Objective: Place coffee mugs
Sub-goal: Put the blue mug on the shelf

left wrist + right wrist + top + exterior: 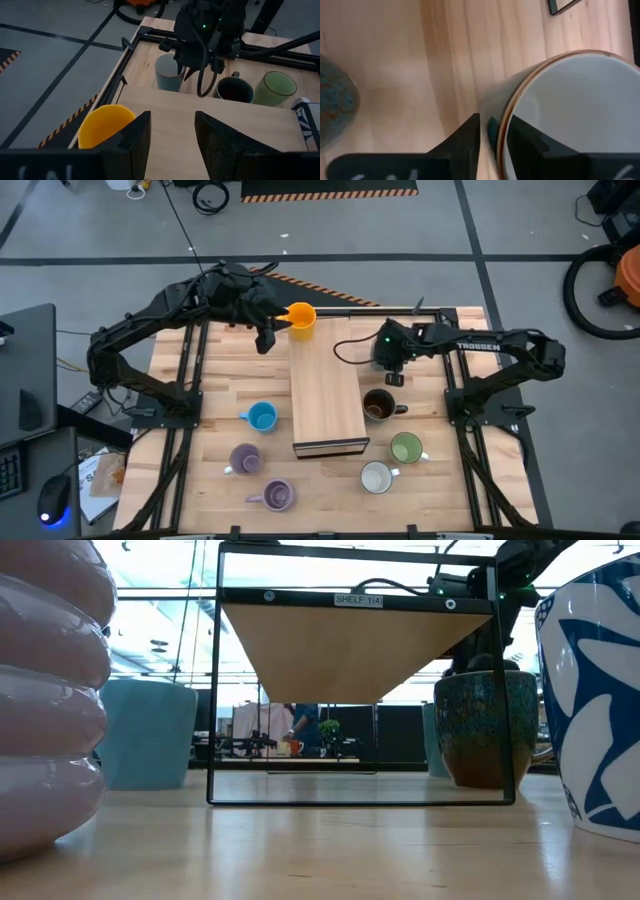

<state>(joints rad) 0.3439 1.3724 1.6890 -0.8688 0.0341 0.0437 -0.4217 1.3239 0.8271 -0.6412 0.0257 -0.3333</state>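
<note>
Grey-white mug (570,110): stiff, slick, breakable ceramic, wall pinched at rim by right hand (494,132); left hand (172,132) open, empty.

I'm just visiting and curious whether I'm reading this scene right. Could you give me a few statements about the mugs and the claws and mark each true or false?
1. The left claw is holding the orange ceramic mug. False: that claw is open and empty, with the mug beside it.
2. The right claw has its fingers on either side of the rim of the grey-white ceramic mug. True.
3. The green ceramic mug stands on the long wooden board. False: it stands on the wooden table, beside the board.
4. Two lavender-purple ceramic mugs stand on the left arm's side of the board. True.
</note>
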